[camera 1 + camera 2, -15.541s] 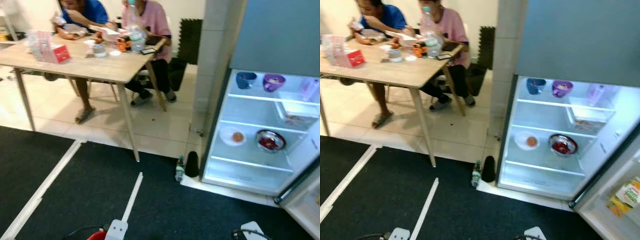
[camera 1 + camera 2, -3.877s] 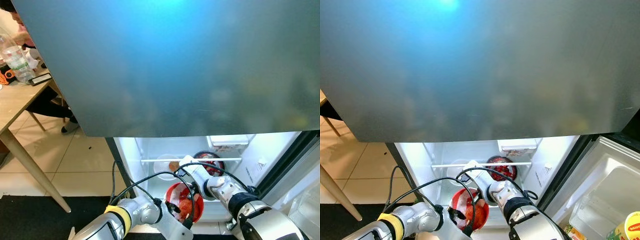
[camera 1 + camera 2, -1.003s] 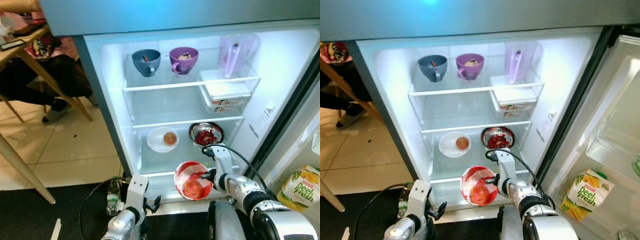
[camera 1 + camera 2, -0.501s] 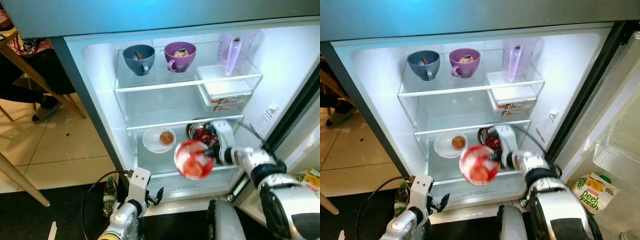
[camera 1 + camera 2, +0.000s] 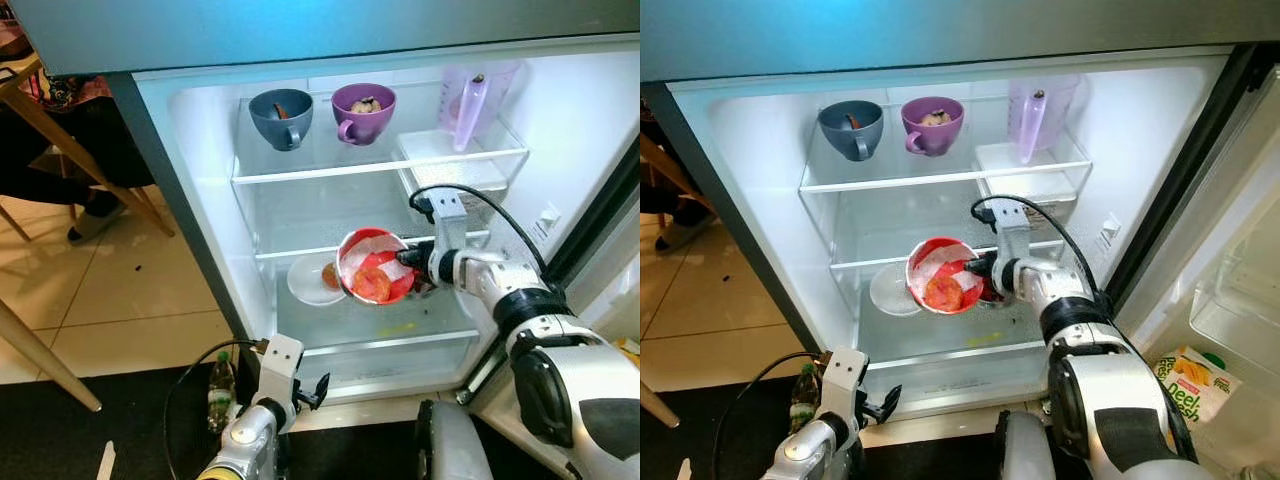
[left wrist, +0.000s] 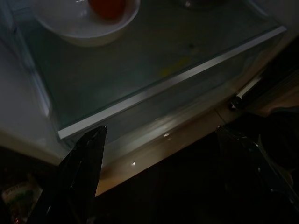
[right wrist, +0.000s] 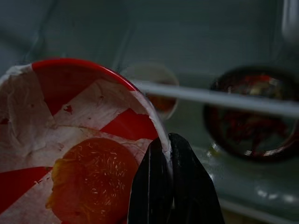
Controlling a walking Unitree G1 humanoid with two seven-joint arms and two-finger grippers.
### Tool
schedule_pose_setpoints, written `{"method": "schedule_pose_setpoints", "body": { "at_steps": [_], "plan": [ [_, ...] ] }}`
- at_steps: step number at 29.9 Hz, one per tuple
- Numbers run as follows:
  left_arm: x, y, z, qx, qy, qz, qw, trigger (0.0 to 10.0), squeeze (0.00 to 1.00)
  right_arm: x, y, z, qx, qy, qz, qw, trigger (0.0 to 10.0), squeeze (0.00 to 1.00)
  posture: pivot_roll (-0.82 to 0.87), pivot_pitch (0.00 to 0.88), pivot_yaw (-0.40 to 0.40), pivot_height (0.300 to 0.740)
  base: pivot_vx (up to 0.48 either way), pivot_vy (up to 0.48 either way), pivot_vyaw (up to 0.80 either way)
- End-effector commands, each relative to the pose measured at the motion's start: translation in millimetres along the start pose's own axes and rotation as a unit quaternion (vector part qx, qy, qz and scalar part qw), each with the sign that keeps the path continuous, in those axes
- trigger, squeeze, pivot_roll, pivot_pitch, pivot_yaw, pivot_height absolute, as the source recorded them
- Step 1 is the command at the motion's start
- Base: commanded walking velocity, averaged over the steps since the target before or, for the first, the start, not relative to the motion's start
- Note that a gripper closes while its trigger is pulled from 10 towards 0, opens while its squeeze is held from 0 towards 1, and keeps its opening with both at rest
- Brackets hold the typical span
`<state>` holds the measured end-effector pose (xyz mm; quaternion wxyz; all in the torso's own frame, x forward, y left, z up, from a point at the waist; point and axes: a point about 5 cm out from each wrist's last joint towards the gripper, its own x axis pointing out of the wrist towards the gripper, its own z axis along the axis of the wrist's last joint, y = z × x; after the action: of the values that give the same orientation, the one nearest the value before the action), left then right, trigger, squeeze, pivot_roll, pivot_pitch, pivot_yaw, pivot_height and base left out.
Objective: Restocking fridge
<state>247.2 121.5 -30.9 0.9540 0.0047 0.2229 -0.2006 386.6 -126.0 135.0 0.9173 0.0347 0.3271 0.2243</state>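
My right gripper (image 5: 404, 258) is shut on the rim of a red-and-white bowl (image 5: 372, 268) that holds an orange piece of food (image 7: 88, 175). The bowl hangs tilted inside the open fridge, level with the front edge of the middle glass shelf (image 5: 290, 251). Behind it, a white plate (image 5: 305, 281) with an orange item and a metal bowl of red food (image 7: 252, 119) sit on the lower glass shelf (image 5: 380, 335). My left gripper (image 6: 163, 168) hangs low and open before the fridge's bottom edge.
The top shelf carries a blue cup (image 5: 280, 117), a purple cup (image 5: 362, 108) and a lilac pitcher (image 5: 470, 100), with a white lidded box (image 5: 450, 175) beneath. A bottle (image 5: 220, 385) stands on the floor at the left. A juice carton (image 5: 1195, 390) sits in the door.
The right gripper has lifted the bowl from the lower shelf's level up to the middle shelf's level and carried it further into the fridge. The left arm stays low.
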Motion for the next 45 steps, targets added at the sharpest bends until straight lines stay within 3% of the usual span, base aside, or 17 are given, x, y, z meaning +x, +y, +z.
{"method": "schedule_pose_setpoints", "body": {
  "at_steps": [1, 10, 12, 24, 25, 30, 39, 45],
  "plan": [
    [0.4, -3.8, -0.8, 0.000, -0.001, -0.006, 1.000, 10.0, 0.00, 1.2, 8.0, 8.8, -0.008, -0.007, -0.002, 1.000, 10.0, 0.00, -0.04, 0.018, 0.017, 0.555, 0.000, 0.000, 0.00],
    [2.1, -9.9, 0.6, 0.002, -0.007, -0.016, 1.000, 10.0, 0.00, 9.5, 15.9, 7.3, 0.041, -0.023, -0.052, 0.998, 10.0, 0.00, -0.03, 0.029, 0.018, 0.555, 0.000, 0.000, 0.00],
    [2.8, -11.6, 1.8, 0.003, -0.011, -0.020, 1.000, 10.0, 0.00, 10.6, 19.5, 12.4, 0.075, -0.041, -0.065, 0.994, 10.0, 0.00, -0.03, 0.035, 0.015, 0.555, 0.000, 0.000, 0.00],
    [3.3, -14.4, 3.7, 0.006, -0.020, -0.026, 0.999, 10.0, 0.00, 13.3, 26.0, 16.0, 0.110, -0.059, -0.071, 0.990, 10.0, 0.00, -0.03, 0.051, 0.017, 0.555, 0.000, 0.000, 0.00],
    [3.3, -15.0, 3.9, 0.007, -0.021, -0.029, 0.999, 10.0, 0.00, 13.6, 23.9, 14.9, 0.144, -0.062, -0.099, 0.983, 10.0, 0.00, -0.03, 0.055, 0.020, 0.555, 0.000, 0.000, 0.00],
    [4.4, -16.9, 5.4, 0.009, -0.023, -0.033, 0.999, 10.0, 0.00, 15.3, 25.5, 15.0, 0.179, -0.073, -0.126, 0.973, 10.0, 0.00, -0.03, 0.060, 0.017, 0.555, 0.000, 0.000, 0.00],
    [6.2, -21.0, 8.9, 0.008, -0.034, -0.039, 0.999, 10.0, 0.00, 19.9, 35.7, 15.9, 0.210, -0.091, -0.122, 0.966, 10.0, 0.00, -0.02, 0.078, 0.017, 0.555, 0.000, 0.000, 0.00],
    [6.5, -26.7, 11.4, 0.009, -0.049, -0.049, 0.998, 10.0, 0.00, 20.1, 40.5, 22.1, 0.258, -0.107, -0.125, 0.952, 10.0, 0.00, -0.01, 0.109, 0.011, 0.555, 0.000, 0.000, 0.00]
  ]
}}
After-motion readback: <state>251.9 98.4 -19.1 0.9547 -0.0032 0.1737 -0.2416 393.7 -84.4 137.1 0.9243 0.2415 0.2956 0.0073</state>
